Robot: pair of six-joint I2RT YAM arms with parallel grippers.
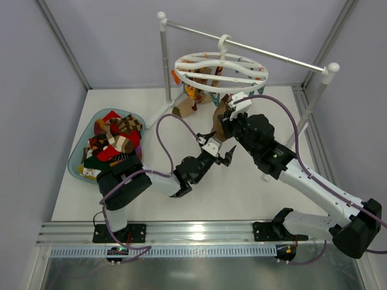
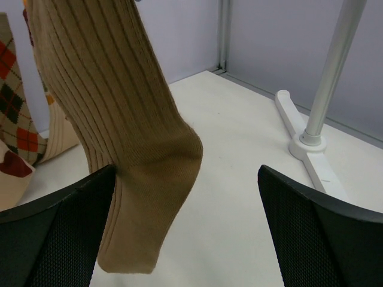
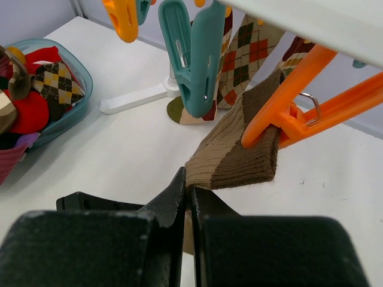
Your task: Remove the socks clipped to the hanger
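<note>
Hanger (image 1: 222, 60) hangs from the rail stand (image 1: 164, 60) near the bench's (image 1: 242, 187) 12 o'clock edge, with at least four socks (image 1: 184, 109) clipped below. The right pincer (image 3: 187, 185) is clamped on one brown-and-tan sock (image 3: 239, 155), which is pinned by an orange clip (image 3: 293, 101). The left pincer (image 2: 188, 197), fingers apart, flanks one plain tan sock (image 2: 119, 119). Bare bench lies open toward 6 o'clock. One tub (image 1: 75, 162) of loose socks sits at the 9 o'clock edge.
</note>
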